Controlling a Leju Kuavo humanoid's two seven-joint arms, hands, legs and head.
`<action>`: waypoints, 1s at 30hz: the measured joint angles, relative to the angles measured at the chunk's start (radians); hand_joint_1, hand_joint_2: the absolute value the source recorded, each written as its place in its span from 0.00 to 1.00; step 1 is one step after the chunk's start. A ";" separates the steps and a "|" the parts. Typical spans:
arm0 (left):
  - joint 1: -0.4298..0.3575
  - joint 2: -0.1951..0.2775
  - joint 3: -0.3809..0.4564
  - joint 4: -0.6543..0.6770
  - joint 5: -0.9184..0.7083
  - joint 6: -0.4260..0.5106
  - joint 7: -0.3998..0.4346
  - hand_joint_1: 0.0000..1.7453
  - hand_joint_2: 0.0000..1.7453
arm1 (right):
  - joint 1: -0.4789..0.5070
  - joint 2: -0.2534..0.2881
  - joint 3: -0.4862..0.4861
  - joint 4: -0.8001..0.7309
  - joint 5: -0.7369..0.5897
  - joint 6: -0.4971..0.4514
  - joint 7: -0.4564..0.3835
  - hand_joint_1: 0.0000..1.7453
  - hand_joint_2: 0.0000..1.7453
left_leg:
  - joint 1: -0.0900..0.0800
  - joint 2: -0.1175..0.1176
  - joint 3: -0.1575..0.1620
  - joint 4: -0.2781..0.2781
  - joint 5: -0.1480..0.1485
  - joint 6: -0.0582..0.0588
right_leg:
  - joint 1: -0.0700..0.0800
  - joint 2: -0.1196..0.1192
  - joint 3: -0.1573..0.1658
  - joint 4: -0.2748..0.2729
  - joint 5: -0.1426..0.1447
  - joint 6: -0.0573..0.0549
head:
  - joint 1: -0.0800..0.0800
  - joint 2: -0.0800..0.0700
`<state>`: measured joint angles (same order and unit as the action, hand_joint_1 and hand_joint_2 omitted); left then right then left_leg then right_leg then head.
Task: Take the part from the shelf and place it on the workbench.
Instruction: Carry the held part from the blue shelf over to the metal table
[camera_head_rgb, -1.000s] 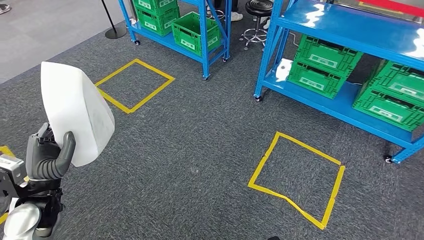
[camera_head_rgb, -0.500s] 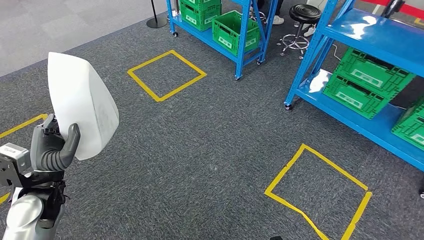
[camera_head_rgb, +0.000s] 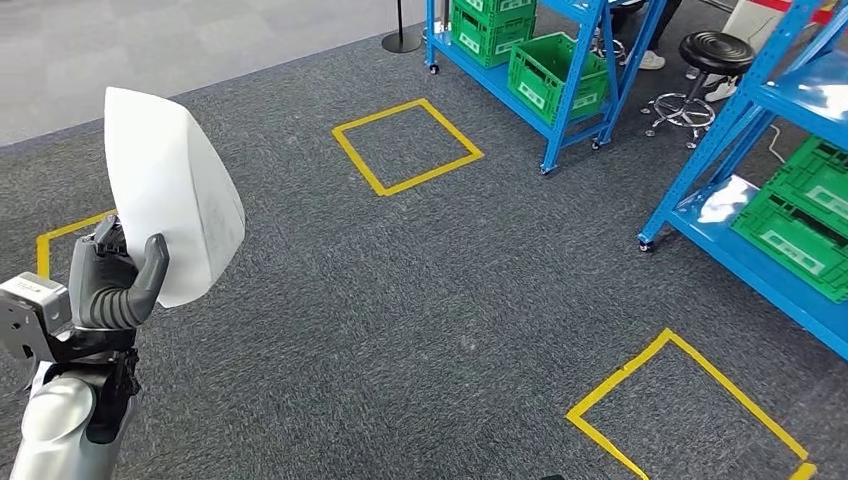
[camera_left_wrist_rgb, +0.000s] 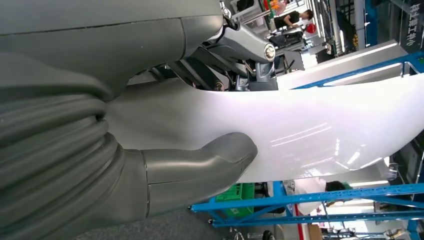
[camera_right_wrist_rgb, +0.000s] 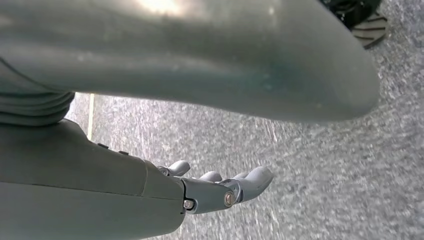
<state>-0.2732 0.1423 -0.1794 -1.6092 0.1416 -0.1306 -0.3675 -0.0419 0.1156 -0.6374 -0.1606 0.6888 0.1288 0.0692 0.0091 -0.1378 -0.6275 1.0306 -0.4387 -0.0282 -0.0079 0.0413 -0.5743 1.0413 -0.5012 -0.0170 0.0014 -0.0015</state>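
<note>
The part is a large white curved shell (camera_head_rgb: 170, 190), held upright at the left of the head view. My left hand (camera_head_rgb: 118, 285) grips its lower edge, thumb across the front face. In the left wrist view the same white shell (camera_left_wrist_rgb: 310, 130) runs across the picture with the thumb (camera_left_wrist_rgb: 200, 162) pressed on it. My right hand (camera_right_wrist_rgb: 220, 190) hangs over the grey carpet, fingers apart and holding nothing.
Blue shelf racks (camera_head_rgb: 570, 70) with green crates (camera_head_rgb: 555, 70) stand at the back and the right (camera_head_rgb: 790, 230). A black stool (camera_head_rgb: 700, 60) stands between them. Yellow tape squares (camera_head_rgb: 405, 145) mark the grey carpet. A post base (camera_head_rgb: 400, 40) stands at the back.
The whole picture has shifted: the camera has turned left, so the shelves and tape squares slide right. The left hand keeps holding the white shell in the same pose.
</note>
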 joint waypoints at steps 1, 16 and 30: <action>-0.004 0.000 0.000 0.000 -0.002 -0.002 0.001 1.00 1.00 | 0.000 0.000 -0.002 0.000 -0.002 0.001 -0.003 0.00 0.00 | -0.001 0.019 -0.007 0.010 -0.007 -0.004 | -0.001 -0.013 0.003 -0.005 0.004 -0.008 | -0.001 0.000; -0.054 0.024 -0.001 0.037 -0.006 -0.005 -0.006 1.00 1.00 | -0.002 -0.005 -0.018 0.000 -0.004 0.000 0.013 0.00 0.00 | -0.007 0.163 0.026 -0.005 -0.014 0.026 | 0.008 -0.167 0.013 0.002 -0.016 0.016 | -0.004 0.000; -0.016 0.100 0.001 0.046 0.009 0.057 -0.071 1.00 1.00 | 0.000 -0.006 -0.018 0.000 0.006 0.009 0.014 0.00 0.00 | 0.003 -0.020 0.005 -0.007 0.006 0.004 | 0.001 0.027 0.006 -0.006 0.000 0.006 | 0.002 0.000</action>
<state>-0.2888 0.2421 -0.1783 -1.5631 0.1506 -0.0733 -0.4382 -0.0414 0.1099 -0.6550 -0.1606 0.6947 0.1376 0.0829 0.0123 -0.1579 -0.6227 1.0235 -0.4325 -0.0238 -0.0065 0.0680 -0.5684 1.0354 -0.5016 -0.0112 0.0030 -0.0015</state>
